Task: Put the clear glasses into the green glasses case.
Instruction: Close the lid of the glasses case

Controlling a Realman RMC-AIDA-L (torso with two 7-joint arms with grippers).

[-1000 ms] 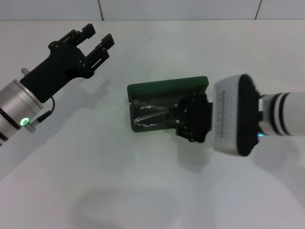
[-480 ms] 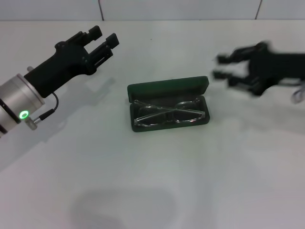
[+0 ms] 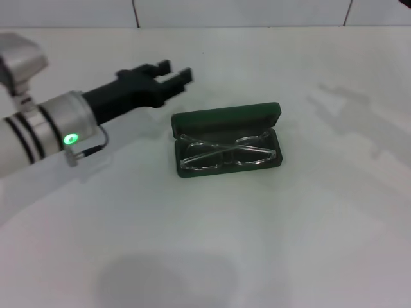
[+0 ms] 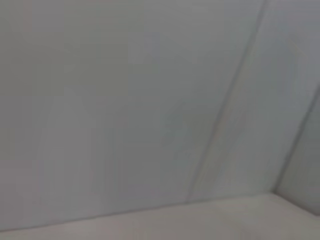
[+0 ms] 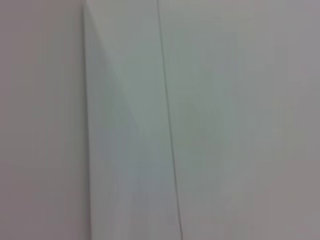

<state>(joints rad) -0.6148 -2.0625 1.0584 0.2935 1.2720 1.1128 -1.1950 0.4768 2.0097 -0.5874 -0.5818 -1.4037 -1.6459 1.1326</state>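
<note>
1. Nearest the camera in the head view, the plain white worktop (image 3: 212,256) lies bare except for a faint grey shadow on its surface.
2. The left arm comes in from the left edge of the head view as a silver-and-white cylinder with a lit green lamp, stretched out low and nearly level over the worktop and angled toward the middle.
3. At its tip, the black left end effector (image 3: 172,72) points toward the far right with its two fingers apart and nothing between them; it hangs near the far-left corner of the case without touching it.
4. In the middle of the worktop sits the dark green, flat rectangular hard glasses case (image 3: 226,139) with rounded corners, lying open with its lid tipped back on the far side.
5. The fully transparent, colourless plastic wraparound glasses (image 3: 226,153) lie inside the lower tray of the case, arms folded and crossing over one another, spanning nearly its whole width.
6. Beyond the case, the worktop runs back to a pale wall with dark seams.
7. Only a dark tip of the right end effector shows, at the far-right corner of the head view; both wrist views show only pale wall panels and seams.
</note>
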